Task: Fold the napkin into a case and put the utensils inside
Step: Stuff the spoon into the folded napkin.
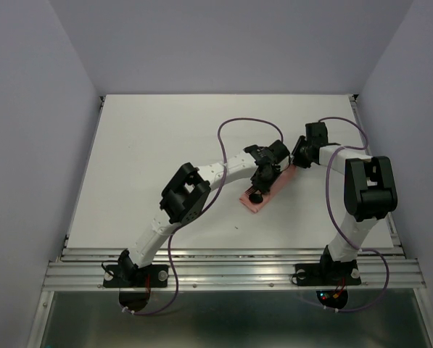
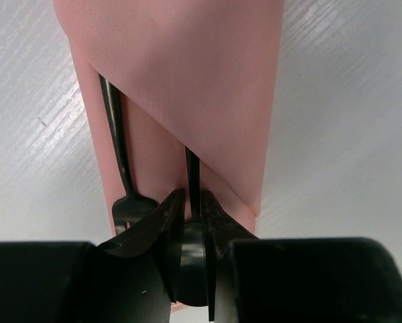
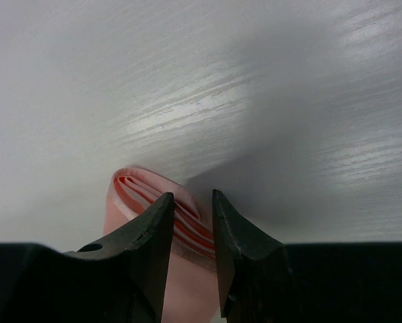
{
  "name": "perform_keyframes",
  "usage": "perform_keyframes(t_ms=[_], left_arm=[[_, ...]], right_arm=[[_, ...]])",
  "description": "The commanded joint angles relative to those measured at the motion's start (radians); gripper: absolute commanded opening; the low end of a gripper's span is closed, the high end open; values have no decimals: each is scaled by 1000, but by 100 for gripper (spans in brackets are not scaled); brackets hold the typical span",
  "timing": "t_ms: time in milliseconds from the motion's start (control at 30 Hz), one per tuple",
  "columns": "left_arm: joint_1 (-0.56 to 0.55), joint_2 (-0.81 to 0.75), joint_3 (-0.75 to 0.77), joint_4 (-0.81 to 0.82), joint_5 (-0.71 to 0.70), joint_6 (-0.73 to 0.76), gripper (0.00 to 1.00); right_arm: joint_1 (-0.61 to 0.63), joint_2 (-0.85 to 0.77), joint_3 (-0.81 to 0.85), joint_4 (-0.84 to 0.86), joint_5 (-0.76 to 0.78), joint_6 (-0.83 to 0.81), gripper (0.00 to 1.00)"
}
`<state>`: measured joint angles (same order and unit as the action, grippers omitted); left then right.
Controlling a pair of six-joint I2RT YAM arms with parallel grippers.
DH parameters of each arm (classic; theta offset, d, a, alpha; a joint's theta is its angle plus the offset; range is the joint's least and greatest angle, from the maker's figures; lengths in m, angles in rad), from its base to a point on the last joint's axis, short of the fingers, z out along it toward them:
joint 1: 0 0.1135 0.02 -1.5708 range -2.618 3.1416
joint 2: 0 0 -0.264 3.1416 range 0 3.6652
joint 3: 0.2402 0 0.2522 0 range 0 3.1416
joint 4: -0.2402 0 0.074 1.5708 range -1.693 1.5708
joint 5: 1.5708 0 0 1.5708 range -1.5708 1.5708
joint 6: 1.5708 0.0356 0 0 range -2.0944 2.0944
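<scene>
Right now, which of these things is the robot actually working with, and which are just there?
In the job: pink case; fork, tucked in; spoon, held by left gripper; right gripper at the case's end.
Just there: purple cables; white table.

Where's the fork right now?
In the left wrist view, the fork lies tucked under the diagonal flap of the case, just left of the spoon held by the left gripper.
</scene>
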<state>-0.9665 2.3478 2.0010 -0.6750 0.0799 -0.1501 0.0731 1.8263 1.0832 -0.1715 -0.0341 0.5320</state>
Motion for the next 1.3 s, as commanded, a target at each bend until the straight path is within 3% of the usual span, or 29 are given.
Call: perform_keyframes(t_ms=[0, 33, 167, 900, 1000, 1100, 1267], left_arm=[[-3, 11, 24, -5, 4, 20, 24], [-5, 5, 25, -1, 1, 17, 19], [-5, -7, 44, 5, 1, 17, 14], [-3, 79, 194, -24, 12, 24, 13], [-3, 79, 194, -26, 8, 21, 17], [-3, 76, 193, -35, -11, 14, 35], [-3, 35, 177, -41, -26, 6, 40]], right_arm=[[7, 7, 6, 15, 2, 0, 35], [7, 7, 6, 17, 2, 0, 35], [7, 10, 6, 15, 0, 0, 35], [7, 8, 6, 10, -3, -4, 35], [7, 8, 6, 12, -3, -3, 35], [7, 7, 4, 13, 0, 0, 35], [7, -5, 6, 6, 29, -1, 39]])
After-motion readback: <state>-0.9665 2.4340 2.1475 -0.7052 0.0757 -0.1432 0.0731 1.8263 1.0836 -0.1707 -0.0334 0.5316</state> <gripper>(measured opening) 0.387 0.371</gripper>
